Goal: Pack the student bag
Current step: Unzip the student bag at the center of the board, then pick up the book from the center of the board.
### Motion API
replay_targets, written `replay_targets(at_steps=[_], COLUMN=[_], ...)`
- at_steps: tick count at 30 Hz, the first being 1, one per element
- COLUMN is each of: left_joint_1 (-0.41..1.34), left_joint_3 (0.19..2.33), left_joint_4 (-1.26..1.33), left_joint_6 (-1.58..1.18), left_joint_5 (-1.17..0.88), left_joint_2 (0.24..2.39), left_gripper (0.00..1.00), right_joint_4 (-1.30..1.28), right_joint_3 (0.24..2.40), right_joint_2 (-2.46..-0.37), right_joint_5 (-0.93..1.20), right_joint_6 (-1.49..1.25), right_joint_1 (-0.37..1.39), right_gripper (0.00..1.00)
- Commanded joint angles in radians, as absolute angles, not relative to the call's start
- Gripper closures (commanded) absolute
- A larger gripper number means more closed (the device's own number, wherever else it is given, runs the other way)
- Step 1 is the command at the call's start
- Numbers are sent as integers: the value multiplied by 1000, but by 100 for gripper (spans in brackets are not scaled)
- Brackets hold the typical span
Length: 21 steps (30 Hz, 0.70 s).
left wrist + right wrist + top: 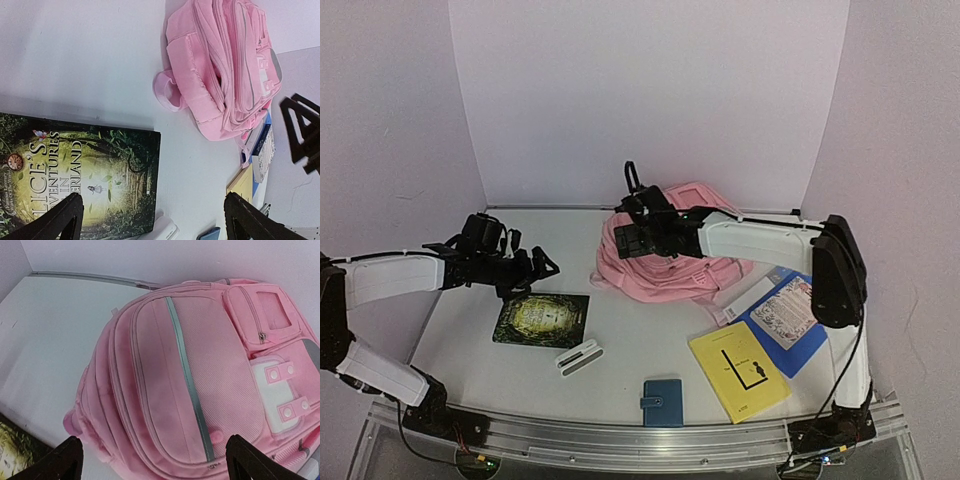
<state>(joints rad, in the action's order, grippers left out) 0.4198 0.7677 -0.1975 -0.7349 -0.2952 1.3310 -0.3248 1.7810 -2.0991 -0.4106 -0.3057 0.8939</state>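
The student bag (665, 275) is a soft pink backpack lying flat at the back middle of the table, front pockets up. My right gripper (632, 240) hovers over its left end. In the right wrist view the gripper (156, 462) stands open, its black fingertips (60, 462) wide apart above the bag's (200, 375) zipped front, holding nothing. My left gripper (535, 272) hangs open above the table left of the bag. From the left wrist its gripper (152, 220) spans a dark book's (75, 180) right edge and bare table, with the bag (220, 75) farther off.
A dark green Alice in Wonderland book (542, 320) lies front left. Close by are a small white case (580, 357) and a blue wallet (663, 402). A yellow book (738, 370) and a blue patterned book (785, 315) lie front right. White walls enclose the table.
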Motion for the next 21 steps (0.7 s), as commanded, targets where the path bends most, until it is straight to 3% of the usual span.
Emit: replay_targets(at_steps=[1,8,21], left_joint_1=[418,417,418], left_joint_3=[771,755,734], left_joint_4=[-223,-250,-269], left_joint_6=[-711,-708,-685], left_joint_5=[-252,-220,-222], left_joint_2=[1306,1292,1198], left_gripper=[2,2,2], right_joint_4=[-293,-310,-299], right_joint_3=[1591,1192,747], right_joint_2=[-1777,-1513,-1241], right_joint_5=[-385,-399,-239], right_joint_6=[-387,-591,-826], right_joint_1=[894,781,224], right_gripper=[2,2,2])
